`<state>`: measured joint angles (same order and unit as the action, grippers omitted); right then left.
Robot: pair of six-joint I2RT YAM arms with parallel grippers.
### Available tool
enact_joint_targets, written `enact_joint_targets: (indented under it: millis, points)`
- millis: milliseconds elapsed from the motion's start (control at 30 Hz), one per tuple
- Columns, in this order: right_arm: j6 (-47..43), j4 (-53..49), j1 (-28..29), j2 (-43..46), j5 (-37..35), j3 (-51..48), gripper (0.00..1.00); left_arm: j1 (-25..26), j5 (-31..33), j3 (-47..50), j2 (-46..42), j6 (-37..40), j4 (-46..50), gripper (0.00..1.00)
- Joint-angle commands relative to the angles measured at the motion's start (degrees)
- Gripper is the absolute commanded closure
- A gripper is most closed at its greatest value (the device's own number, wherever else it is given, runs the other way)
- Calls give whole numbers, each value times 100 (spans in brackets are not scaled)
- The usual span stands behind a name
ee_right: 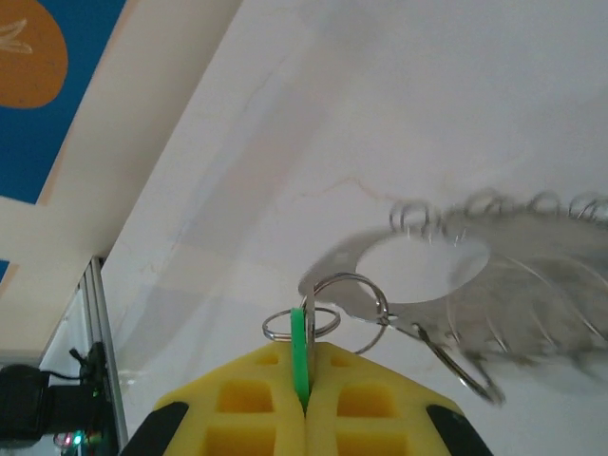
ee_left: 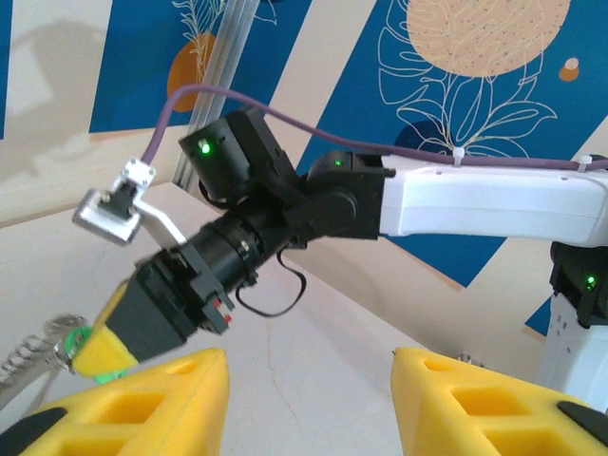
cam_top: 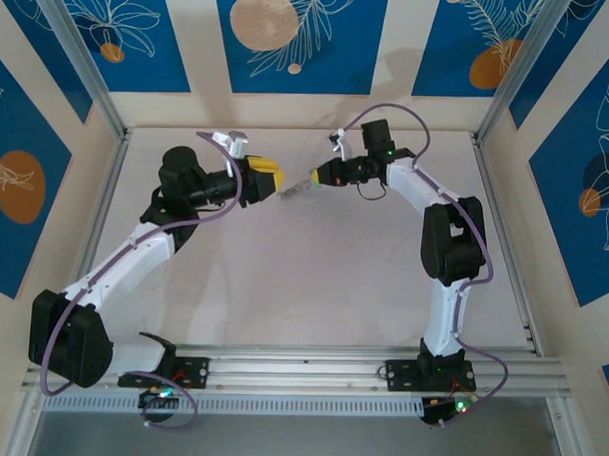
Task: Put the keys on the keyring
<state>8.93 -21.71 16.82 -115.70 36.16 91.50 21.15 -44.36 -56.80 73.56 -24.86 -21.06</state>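
Right claw (ee_right: 302, 385) is clenched on the green key (ee_right: 300, 347), with the keyring (ee_right: 541, 275) hanging off it above the surface (ee_right: 427, 114). Left claw (ee_left: 309, 399) is released and holds nothing. Watch out: the floppy chain may swing off as you reach in, or the key may twist out of that thin pinch.

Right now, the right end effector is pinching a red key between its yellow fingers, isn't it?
Not red: the key is green. The right wrist view shows the right end effector pinching it between its yellow fingers.
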Motion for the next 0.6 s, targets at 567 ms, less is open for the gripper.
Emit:
enact_joint_targets:
  millis: [567]
  points:
    - [868,985,706,694,-325,-2494,100,-54,102,440,-487,166,252,52]
